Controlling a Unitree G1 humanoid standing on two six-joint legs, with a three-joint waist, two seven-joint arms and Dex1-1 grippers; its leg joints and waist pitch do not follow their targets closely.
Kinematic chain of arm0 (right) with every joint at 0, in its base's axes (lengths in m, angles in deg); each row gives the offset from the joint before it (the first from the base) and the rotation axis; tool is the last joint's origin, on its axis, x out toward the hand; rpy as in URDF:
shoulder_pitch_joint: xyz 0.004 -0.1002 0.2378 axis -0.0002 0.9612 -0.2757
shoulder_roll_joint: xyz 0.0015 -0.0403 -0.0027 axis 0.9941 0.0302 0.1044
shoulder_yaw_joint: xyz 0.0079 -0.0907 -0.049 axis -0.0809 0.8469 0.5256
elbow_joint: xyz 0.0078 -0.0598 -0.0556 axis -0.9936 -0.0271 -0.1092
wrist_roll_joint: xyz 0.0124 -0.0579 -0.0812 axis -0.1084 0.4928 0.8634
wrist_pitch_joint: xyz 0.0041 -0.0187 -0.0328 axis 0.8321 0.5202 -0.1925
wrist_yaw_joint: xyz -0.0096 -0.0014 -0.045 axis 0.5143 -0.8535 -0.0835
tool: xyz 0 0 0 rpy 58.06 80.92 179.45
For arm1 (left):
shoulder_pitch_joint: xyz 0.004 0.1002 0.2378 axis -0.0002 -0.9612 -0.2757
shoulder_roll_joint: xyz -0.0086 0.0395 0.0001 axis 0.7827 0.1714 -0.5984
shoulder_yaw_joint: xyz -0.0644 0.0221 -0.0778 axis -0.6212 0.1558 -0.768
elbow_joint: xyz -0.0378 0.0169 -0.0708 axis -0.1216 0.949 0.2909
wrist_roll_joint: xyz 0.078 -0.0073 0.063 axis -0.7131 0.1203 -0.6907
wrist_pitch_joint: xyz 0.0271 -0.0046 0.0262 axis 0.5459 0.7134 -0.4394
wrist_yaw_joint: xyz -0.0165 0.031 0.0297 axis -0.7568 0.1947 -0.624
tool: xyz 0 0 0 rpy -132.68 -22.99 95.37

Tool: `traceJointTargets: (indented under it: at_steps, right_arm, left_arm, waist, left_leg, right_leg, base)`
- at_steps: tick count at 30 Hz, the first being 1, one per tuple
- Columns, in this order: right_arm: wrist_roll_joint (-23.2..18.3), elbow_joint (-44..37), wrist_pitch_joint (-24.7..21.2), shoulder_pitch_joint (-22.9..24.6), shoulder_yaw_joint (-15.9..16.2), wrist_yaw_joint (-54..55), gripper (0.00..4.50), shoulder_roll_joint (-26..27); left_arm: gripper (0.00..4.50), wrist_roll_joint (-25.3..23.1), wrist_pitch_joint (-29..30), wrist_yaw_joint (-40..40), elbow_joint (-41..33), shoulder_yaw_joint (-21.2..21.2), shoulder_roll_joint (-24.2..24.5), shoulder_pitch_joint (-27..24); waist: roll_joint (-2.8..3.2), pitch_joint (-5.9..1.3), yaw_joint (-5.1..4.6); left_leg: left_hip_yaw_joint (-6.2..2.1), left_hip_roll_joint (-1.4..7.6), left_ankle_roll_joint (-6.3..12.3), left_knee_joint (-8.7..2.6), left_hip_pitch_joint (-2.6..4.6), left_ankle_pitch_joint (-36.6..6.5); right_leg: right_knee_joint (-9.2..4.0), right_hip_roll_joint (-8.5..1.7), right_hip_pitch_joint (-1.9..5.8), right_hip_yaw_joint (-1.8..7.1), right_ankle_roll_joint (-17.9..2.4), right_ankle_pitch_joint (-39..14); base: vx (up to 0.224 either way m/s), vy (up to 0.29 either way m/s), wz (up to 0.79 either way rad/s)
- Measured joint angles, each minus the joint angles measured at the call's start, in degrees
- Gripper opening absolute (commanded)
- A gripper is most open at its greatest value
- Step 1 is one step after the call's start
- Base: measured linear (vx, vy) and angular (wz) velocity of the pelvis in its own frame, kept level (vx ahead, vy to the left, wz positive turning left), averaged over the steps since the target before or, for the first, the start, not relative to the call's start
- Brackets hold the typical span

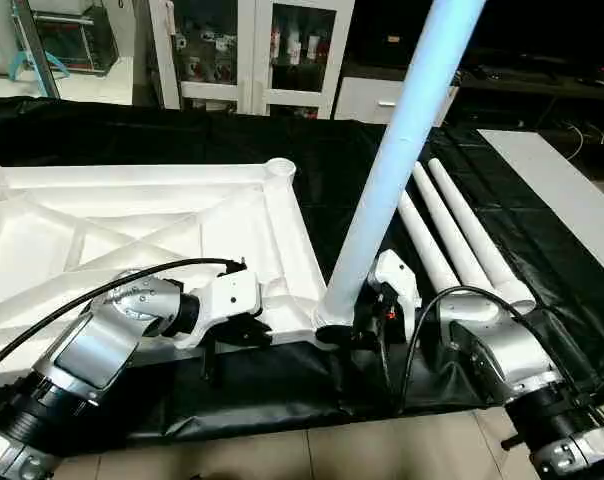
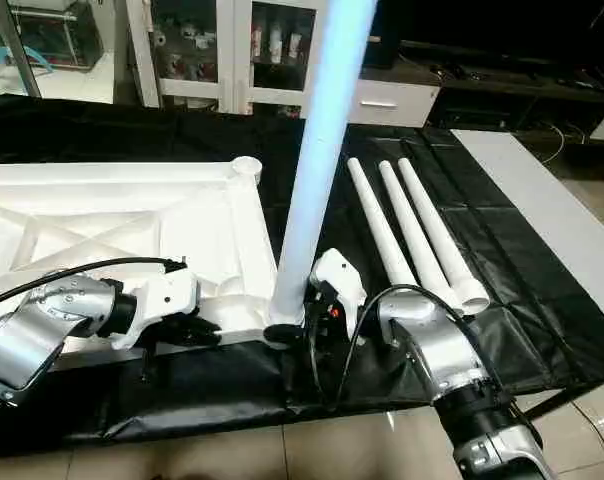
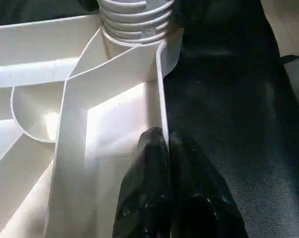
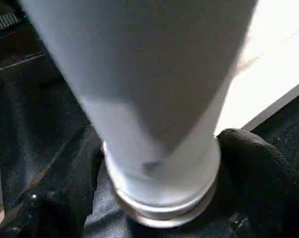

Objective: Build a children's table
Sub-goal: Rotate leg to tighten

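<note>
So our right tool [image 1: 354,335] is wrapped around the base of the leg [image 1: 392,170], which stands nearly upright in the tabletop [image 1: 132,230]'s near right corner socket — left tool [image 1: 244,338] is pinched shut on the tabletop's near rim, bracing it.

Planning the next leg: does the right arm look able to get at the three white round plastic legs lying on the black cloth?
Not yet, probably: the right tool grips the standing leg; the lying legs are close and unblocked.

Glossy white plastic table top [image 1: 132,215], matt black cloth [image 1: 382,160]
</note>
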Motion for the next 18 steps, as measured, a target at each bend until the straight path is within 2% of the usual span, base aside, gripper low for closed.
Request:
traceJointTargets:
  at_steps: [3,12,18]
  right_arm:
    - [-0.02,0.09,0.00,0.00,0.00,-0.11,3.74,0.01]
    - [-0.14,0.88,0.40,0.01,0.00,-0.69,2.89,0.55]
    - [-0.40,1.37,0.46,0.04,-0.28,-0.47,2.81,0.95]
  left_arm:
    - [0.00,-0.01,0.00,0.00,0.00,0.00,0.06,0.00]
    - [0.00,-0.03,0.24,0.00,-0.03,0.00,0.06,0.00]
    - [0.00,-0.05,0.42,-0.04,-0.07,0.01,0.07,0.00]
  waist:
    - [0.00,0.00,-0.02]
    - [-0.04,-0.03,-0.03]
    - [-0.07,-0.05,-0.05]
  left_leg:
    - [0.00,0.00,-0.01,0.00,0.00,0.01]
    - [0.00,0.00,-0.03,0.00,0.02,0.02]
    - [0.00,0.00,-0.05,0.00,0.03,0.03]
  right_leg:
    - [0.01,0.00,0.00,0.00,0.00,0.00]
    - [0.04,0.00,0.01,0.00,0.00,0.00]
    - [0.06,0.00,0.02,0.00,0.00,0.00]
  base:
    - [0.000,0.000,0.00]
    - [0.000,0.000,0.00]
    - [0.000,0.000,0.00]
